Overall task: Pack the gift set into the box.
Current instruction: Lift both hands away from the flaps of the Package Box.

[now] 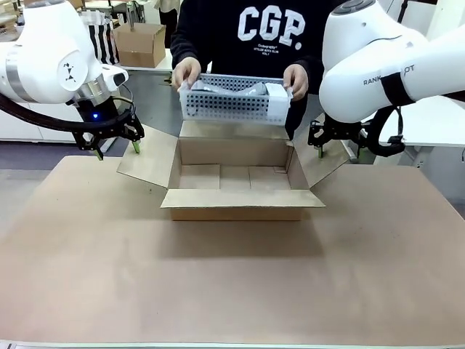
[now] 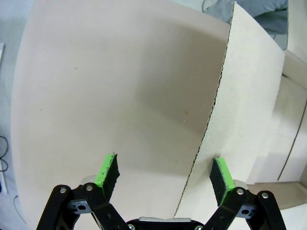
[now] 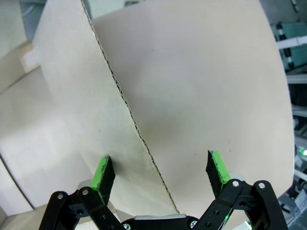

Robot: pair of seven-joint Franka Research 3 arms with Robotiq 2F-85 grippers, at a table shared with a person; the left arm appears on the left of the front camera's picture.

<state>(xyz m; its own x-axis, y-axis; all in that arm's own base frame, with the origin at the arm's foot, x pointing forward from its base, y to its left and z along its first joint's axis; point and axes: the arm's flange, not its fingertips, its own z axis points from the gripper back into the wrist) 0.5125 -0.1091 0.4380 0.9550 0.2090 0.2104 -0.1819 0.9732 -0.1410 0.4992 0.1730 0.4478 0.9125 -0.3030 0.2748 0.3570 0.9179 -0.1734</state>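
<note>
Box (image 1: pixel 240 213): open mid-table, nothing inside, flaps splayed.
Gift set (image 1: pixel 232 105): in the person's hands (image 1: pixel 296 78) above the far flap; nearly box-wide, so it may snag going in.
Left gripper (image 2: pixel 165 172): jaws spread astride the left flap (image 2: pixel 247 105), not pinching; the flap could spring inward.
Right gripper (image 3: pixel 158 175): likewise released astride the right flap (image 3: pixel 72 86).

A wide tan table (image 1: pixel 218 291) takes up the foreground, its matte surface evenly lit and marked by soft shadows. Past its left edge runs a strip of grey floor (image 1: pixel 29 156), with a low white cabinet (image 1: pixel 18 132) behind it. Farther back on the left, a small brown carton (image 1: pixel 139 43) stands beside a black-and-white striped bag (image 1: pixel 102 36). A white counter (image 1: pixel 436 120) stands on the right. In the right wrist view, teal shelving (image 3: pixel 290 38) shows at the edge.
</note>
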